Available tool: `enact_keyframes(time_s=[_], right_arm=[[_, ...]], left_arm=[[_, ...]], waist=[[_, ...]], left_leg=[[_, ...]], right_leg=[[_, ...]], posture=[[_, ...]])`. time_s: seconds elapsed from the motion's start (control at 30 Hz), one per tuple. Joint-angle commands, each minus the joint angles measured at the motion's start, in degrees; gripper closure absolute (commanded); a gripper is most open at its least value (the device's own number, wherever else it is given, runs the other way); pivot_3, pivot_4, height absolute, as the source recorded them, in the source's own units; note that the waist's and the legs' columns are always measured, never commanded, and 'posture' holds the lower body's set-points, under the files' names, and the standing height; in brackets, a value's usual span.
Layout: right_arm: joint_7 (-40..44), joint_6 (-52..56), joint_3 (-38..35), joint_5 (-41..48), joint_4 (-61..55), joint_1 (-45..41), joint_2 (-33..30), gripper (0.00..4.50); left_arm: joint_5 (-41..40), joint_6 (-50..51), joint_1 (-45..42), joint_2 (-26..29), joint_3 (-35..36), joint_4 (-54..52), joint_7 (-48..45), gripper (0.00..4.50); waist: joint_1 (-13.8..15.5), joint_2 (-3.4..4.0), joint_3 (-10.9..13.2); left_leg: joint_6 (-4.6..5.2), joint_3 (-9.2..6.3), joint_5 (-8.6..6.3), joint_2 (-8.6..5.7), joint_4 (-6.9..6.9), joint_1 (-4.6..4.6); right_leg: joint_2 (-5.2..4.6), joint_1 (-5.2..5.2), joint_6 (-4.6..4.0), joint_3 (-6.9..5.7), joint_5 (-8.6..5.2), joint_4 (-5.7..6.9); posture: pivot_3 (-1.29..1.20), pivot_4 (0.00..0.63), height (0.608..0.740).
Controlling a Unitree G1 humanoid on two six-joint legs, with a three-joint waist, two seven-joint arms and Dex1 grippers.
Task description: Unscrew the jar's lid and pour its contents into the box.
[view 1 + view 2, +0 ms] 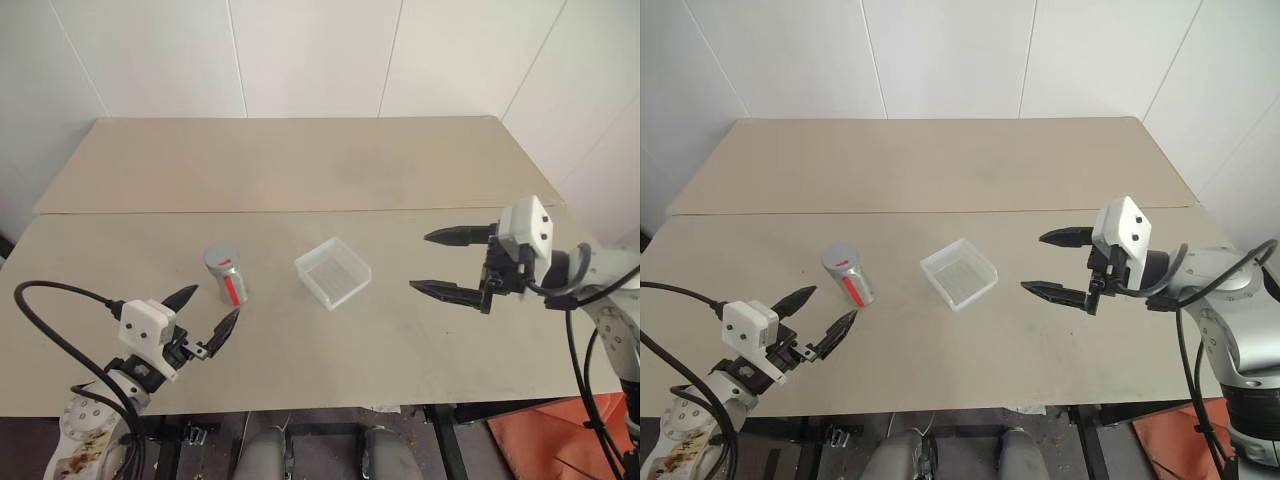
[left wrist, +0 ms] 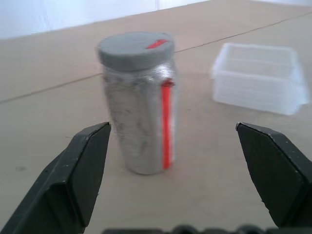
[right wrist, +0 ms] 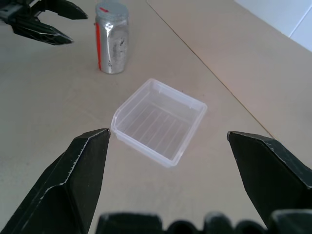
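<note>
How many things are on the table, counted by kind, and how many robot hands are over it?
Jar, upright with its lid on: 1
Box, beside the jar and apart from it: 1
Hands, left hand and right hand, both open and holding nothing: 2
Total: 4

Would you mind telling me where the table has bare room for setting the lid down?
The table is bare behind the jar and box, and between the box and the right gripper. It is tightest between the jar and the left gripper.
</note>
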Motion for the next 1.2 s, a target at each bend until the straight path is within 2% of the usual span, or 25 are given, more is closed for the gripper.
enact_keyframes(time_s=[0.03,0.23,0.4,0.93,1.2], right_arm=[[0.49,-2.66,-0.7,-0.26,-0.34,-2.15,0.41,0.0],[0.55,-3.17,-1.02,0.39,-2.14,-1.93,0.53,0.0],[1.01,-3.39,-1.49,0.62,-3.2,-1.52,0.33,0.0],[0.78,-2.86,-3.13,1.47,-6.1,0.53,-0.19,0.0],[0.4,-2.69,-4.07,1.84,-7.23,1.72,-0.29,0.0]], left_arm=[[5.75,-3.61,-0.45,-5.27,-4.96,-1.75,7.22,0.03],[12.18,-3.21,-1.36,-13.38,-9.86,-2.48,17.39,0.03],[17.41,-3.43,-2.47,-17.34,-11.94,-1.74,24.23,0.03],[25.63,-1.51,-10.19,-22.04,-16.14,5.03,34.27,0.03],[26.43,-1.77,-13.22,-22.68,-16.77,8.45,35.57,0.03]], waist=[[0.01,-0.02,0.01],[0.13,-0.02,0.01],[0.06,-0.03,0.01],[0.09,-0.05,0.02],[0.1,-0.05,0.03]], left_leg=[[0.03,0.0,-0.01,-0.06,0.01,-0.01],[0.04,-0.07,-0.02,-0.1,0.04,-0.02],[0.04,-0.08,-0.02,-0.11,0.04,-0.03],[0.05,-0.12,-0.01,-0.18,0.08,-0.06],[0.05,-0.14,-0.01,-0.18,0.07,-0.09]], right_leg=[[-0.05,0.0,0.04,0.02,0.02,0.0],[-0.06,0.02,0.06,-0.01,0.03,0.02],[-0.04,0.01,0.08,-0.02,0.03,0.02],[-0.05,0.02,0.1,-0.05,0.05,0.02],[-0.05,0.01,0.12,-0.05,0.05,0.02]], posture=[[0.0,0.15,0.74],[0.0,0.15,0.74],[0.0,0.15,0.74],[0.0,0.15,0.74],[0.0,0.15,0.74]])
